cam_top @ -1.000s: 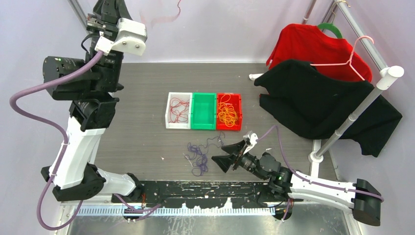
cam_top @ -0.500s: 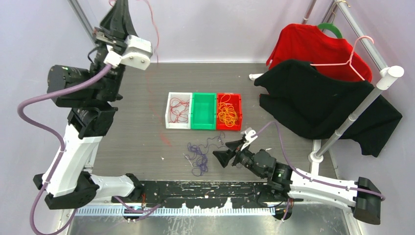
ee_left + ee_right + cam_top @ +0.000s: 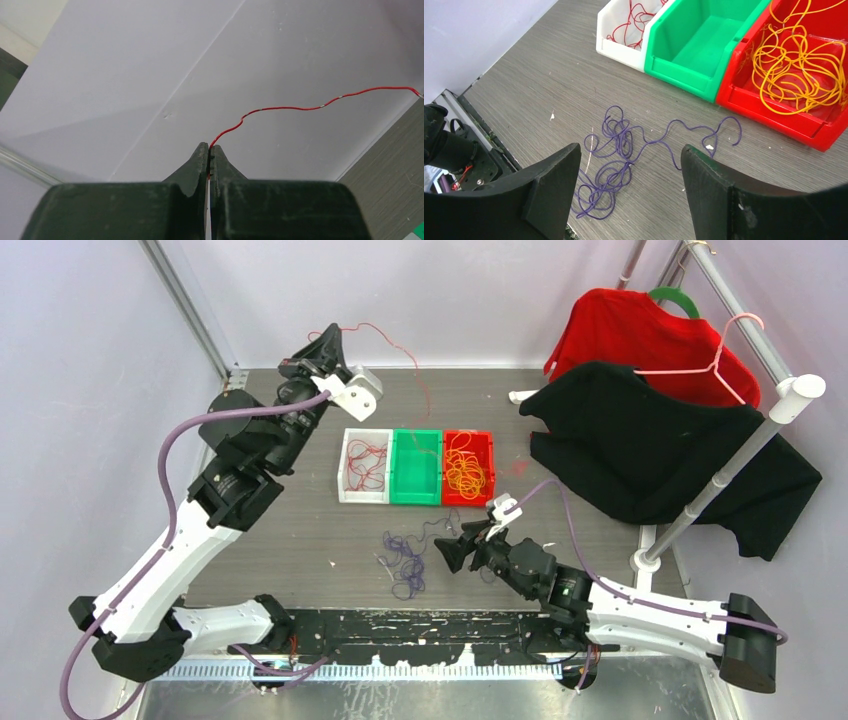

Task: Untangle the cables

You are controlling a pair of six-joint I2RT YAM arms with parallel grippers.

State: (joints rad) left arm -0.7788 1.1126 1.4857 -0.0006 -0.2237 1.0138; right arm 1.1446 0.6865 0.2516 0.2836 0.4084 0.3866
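1. Red wire, thin and wavy: my left jaws are pressed shut on one end of the red cable (image 3: pixel 300 106), pinching it at the very tips, raised off the table (image 3: pixel 539 75).
2. My right jaws stand wide apart with nothing between them. The purple cable (image 3: pixel 619 150) lies on the table just ahead of them, framed in the gap.
3. Beyond the right jaws sit the white bin (image 3: pixel 621 47) with red strands in it, the bare green bin (image 3: pixel 694 55), and the red bin (image 3: pixel 774 107) holding the orange cables (image 3: pixel 799 70).
4. What could go wrong on the left: the grip is only at the tips (a poor hold on a thin wire), so any tug from a snag may pull the cable free. Its hanging part droops near the bins and could catch on a rim or fall among the orange cables.
5. What could go wrong on the right: closing on the thick of the purple clump would take several loops at once and tighten the knot rather than open it.
6. The red cable's long axis runs straight away from the left jaw tips, then off to the right and down. I cannot tell where its far end lies.
7. The purple cable's long axis runs across the right jaws' gap, with the clump towards the left jaw and a single tail reaching right, ending in a hook just short of the red bin.
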